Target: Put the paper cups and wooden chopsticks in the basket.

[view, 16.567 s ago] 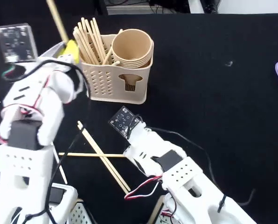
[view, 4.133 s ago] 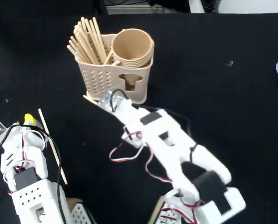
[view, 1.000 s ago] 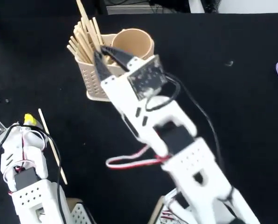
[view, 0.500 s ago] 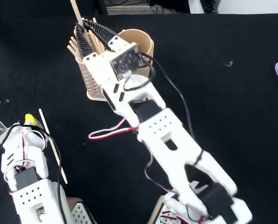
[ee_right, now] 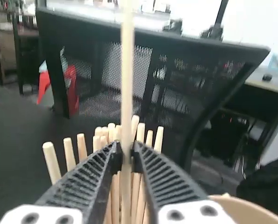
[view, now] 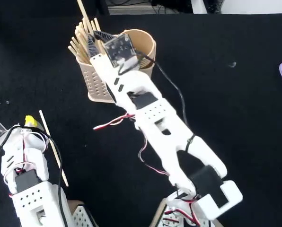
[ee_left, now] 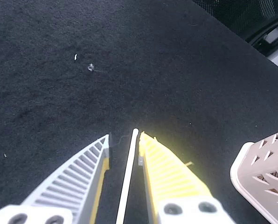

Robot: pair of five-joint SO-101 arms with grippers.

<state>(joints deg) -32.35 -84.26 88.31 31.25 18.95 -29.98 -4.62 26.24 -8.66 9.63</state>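
Poising chopstick [ee_right: 126, 70] upright over basket [view: 96, 85] at 11 o'clock for drop-in | right claw [ee_right: 125, 154] clamps it | left claw [ee_left: 124, 136] ajar, straddling spare stick [ee_left: 128, 177]

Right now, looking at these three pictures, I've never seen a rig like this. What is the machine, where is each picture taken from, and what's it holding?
These are two small robot arms at a black table. The high view looks down from a fixed camera; the other two come from cameras on each arm's wrist. A basket holds paper cups and a bundle of chopsticks. The right gripper is shut on an upright chopstick over the basket. The left gripper, near the table, is open with a second chopstick between its fingers.
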